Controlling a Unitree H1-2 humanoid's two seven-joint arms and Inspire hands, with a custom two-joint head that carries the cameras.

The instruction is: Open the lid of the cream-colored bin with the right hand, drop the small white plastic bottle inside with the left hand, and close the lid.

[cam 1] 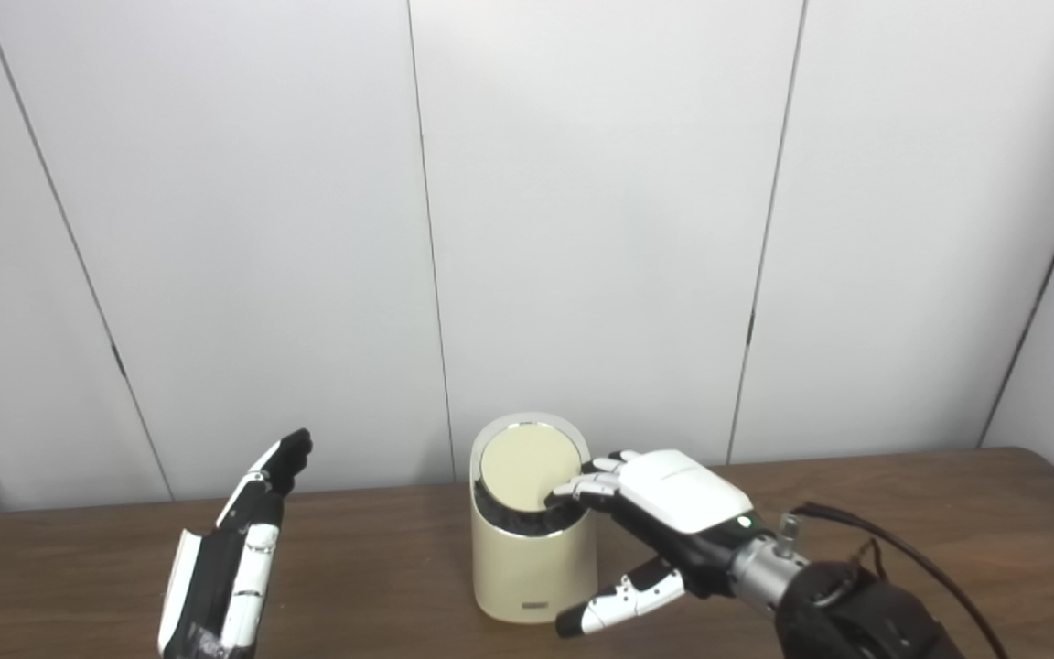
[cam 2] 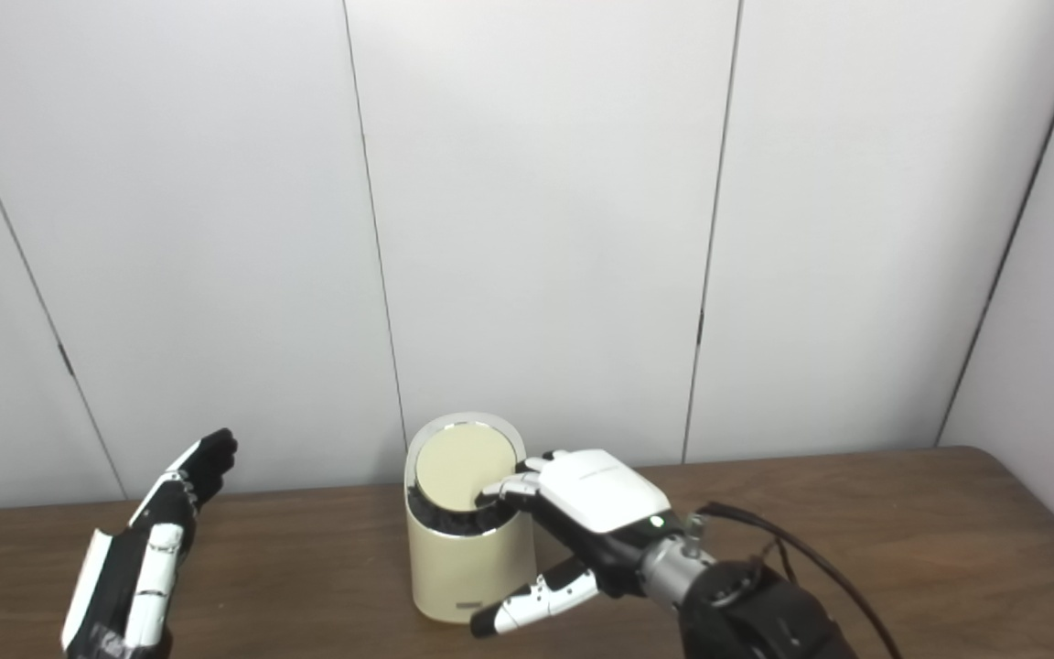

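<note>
The cream-colored bin (cam 1: 532, 572) stands on the brown table near the middle. Its round lid (cam 1: 527, 469) is tilted, with a dark gap showing below its front edge. My right hand (cam 1: 664, 513) is at the bin's right side, its fingertips (cam 1: 573, 490) resting on the lid's right rim and the thumb stretched down beside the bin's wall; it holds nothing. My left hand (cam 1: 234, 558) hangs over the table at the left, open, fingers straight and pointing up and away, nothing in it. No small white bottle shows in either view.
The wooden table (cam 1: 902, 513) runs the full width of the view, with a white panelled wall close behind it. A black cable (cam 1: 911, 558) loops off my right wrist over the table's right part.
</note>
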